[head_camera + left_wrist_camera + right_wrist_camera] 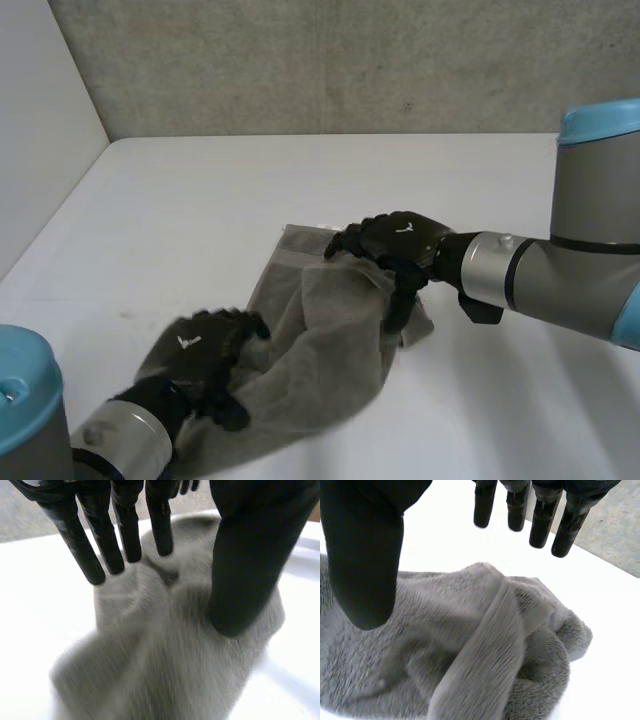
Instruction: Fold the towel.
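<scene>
At lower centre we find the towel (320,345) rumpled; left hand (200,352) and right hand (400,240) splayed wide over it, white emblems (403,229) unreadable.

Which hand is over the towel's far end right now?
The right hand, above the far edge of the towel; the left hand is at its near end.

Left robot hand (200,352): black, with slim rod-like fingers, a thick round-tipped thumb and a small white mark on its back.
Right robot hand (398,242): same black build, same white mark.
Wrist rings (490,268): bright silver metal, one behind each hand.
Arms (590,270): grey round tubes; a thin black band circles the right one.
Caps (605,120): light blue, rounded.
</scene>
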You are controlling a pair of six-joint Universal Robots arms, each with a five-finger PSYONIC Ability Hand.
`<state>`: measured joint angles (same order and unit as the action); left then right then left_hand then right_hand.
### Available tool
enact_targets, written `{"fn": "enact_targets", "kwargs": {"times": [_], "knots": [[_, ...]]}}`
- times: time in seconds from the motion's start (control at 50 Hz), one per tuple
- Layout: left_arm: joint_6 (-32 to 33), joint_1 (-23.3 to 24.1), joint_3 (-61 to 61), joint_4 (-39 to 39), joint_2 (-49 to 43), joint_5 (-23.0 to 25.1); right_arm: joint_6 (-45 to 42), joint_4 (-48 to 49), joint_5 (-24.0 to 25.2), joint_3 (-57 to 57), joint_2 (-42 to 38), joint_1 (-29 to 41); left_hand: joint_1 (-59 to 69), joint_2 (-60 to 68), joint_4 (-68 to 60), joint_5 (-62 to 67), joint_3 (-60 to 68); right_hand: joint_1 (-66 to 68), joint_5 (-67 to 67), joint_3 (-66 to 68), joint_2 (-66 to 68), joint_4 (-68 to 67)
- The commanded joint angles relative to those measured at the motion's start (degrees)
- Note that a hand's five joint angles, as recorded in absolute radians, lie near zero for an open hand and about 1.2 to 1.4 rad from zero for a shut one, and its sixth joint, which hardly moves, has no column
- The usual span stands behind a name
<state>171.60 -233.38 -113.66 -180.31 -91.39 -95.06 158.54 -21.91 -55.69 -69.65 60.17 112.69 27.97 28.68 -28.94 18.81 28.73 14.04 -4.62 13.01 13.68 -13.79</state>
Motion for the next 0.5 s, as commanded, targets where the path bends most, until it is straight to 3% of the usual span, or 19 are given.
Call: {"fn": "enact_targets", "kwargs": {"times": [0.02,0.18,0.26,0.38,0.5], "knots": [[0.5,-3.5,4.6,-0.5,4.2,-0.5,10.8,5.5,-0.4,-6.8,8.3,-7.0,-13.2,-13.9,14.2,-14.0,-14.0,-4.0,4.6,-3.0,-3.7,3.8],[0.5,-1.9,13.9,-1.5,1.1,1.5,22.5,15.6,-0.6,-20.0,19.2,-16.0,-12.0,-12.7,13.0,-12.9,-12.8,-4.0,4.6,-3.0,-3.7,3.8],[0.5,1.9,22.0,-1.1,-9.2,7.2,22.7,16.8,-0.9,-24.0,21.9,-18.4,-11.9,-12.6,12.8,-12.7,-12.6,-4.0,4.6,-3.0,-3.7,3.8],[0.9,3.2,30.8,0.4,-19.4,9.5,20.9,17.3,-0.6,-30.9,25.0,-20.4,-11.2,-11.9,12.2,-12.0,-12.0,-4.0,4.6,-3.0,-3.7,3.8],[10.1,3.3,42.6,1.8,-32.3,9.6,14.9,16.9,-0.3,-36.1,25.3,-23.0,0.6,-0.1,0.4,-0.3,-0.2,-4.0,4.6,-3.0,-3.7,3.8]]}}
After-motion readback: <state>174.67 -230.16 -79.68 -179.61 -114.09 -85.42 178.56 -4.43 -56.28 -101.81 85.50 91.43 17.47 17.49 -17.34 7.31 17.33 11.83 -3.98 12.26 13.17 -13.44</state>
